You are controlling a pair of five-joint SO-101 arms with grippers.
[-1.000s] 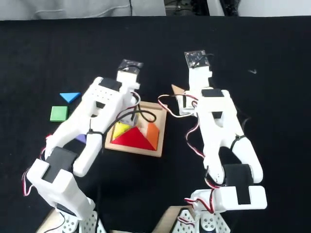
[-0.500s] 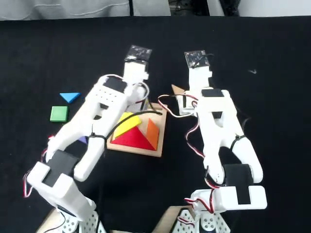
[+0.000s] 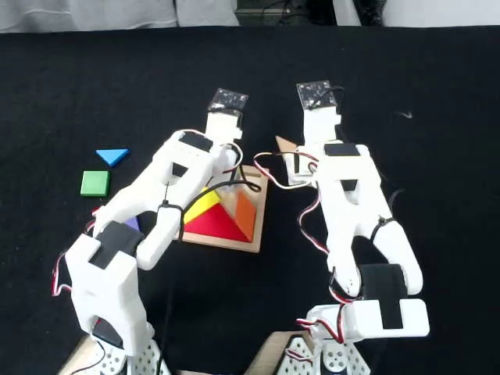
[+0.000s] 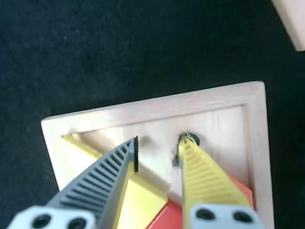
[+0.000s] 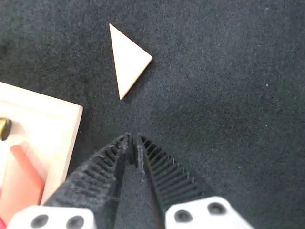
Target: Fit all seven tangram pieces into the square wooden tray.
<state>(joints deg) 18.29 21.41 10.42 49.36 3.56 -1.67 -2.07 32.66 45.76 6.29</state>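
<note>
The square wooden tray (image 3: 258, 205) lies between the two arms. In it are a yellow piece (image 3: 203, 201), a red triangle (image 3: 216, 224) and an orange piece (image 3: 246, 214). My left gripper (image 4: 159, 148) is open just above the bare far corner of the tray (image 4: 157, 102), beside the yellow piece (image 4: 140, 200), with nothing between its fingers. My right gripper (image 5: 133, 143) is shut and empty over the black cloth, a little short of a plain wooden triangle (image 5: 127, 59) that lies beyond the tray (image 5: 52, 124). This wooden triangle (image 3: 284, 144) touches neither gripper.
On the cloth to the left lie a blue triangle (image 3: 112, 156) and a green square (image 3: 95, 183). A purple piece (image 3: 130, 223) peeks out from under the left arm. The black cloth runs on to the right and to the back.
The left arm has swung away from me and to the right over the tray, uncovering the yellow piece that now lies in it. The right arm has not moved.
</note>
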